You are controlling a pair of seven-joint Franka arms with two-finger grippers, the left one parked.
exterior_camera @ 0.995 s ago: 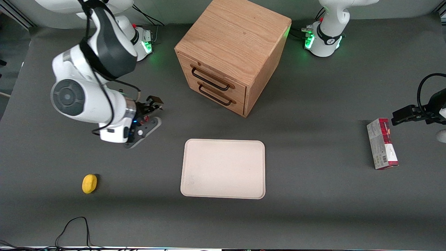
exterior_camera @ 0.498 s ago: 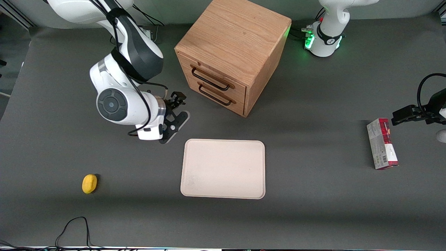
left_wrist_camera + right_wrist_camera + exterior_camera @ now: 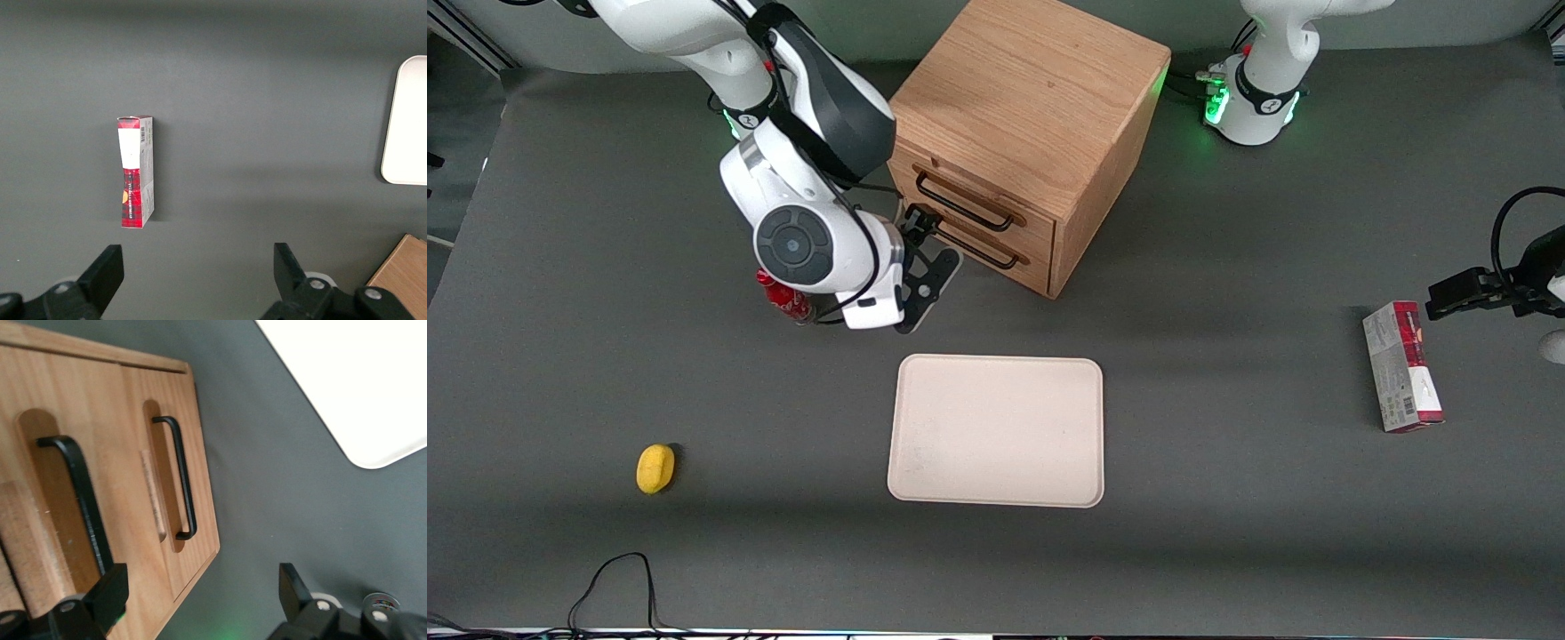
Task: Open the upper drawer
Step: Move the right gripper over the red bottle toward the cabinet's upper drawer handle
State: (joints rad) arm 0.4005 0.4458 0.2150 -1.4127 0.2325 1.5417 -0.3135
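The wooden cabinet (image 3: 1032,89) stands at the middle of the table's back. Its upper drawer (image 3: 1040,233) is closed flush, with a black bar handle (image 3: 960,206), and the lower drawer (image 3: 1036,267) sits beneath it. My gripper (image 3: 918,220) is open and empty, right in front of the drawer fronts at the end nearest the working arm. In the right wrist view the gripper (image 3: 200,593) faces the drawer fronts. One fingertip (image 3: 110,590) lies over the upper drawer (image 3: 100,420) just past the end of its handle (image 3: 77,500). The lower handle (image 3: 179,477) is beside it.
A beige tray (image 3: 996,431) lies nearer the front camera than the cabinet. A red bottle (image 3: 783,300) stands under my arm. A yellow fruit (image 3: 655,468) lies toward the working arm's end. A red box (image 3: 1402,366) lies toward the parked arm's end.
My arm has swung from the open table toward the cabinet. The gripper now sits at the drawer fronts. The red bottle has come into view beneath the arm.
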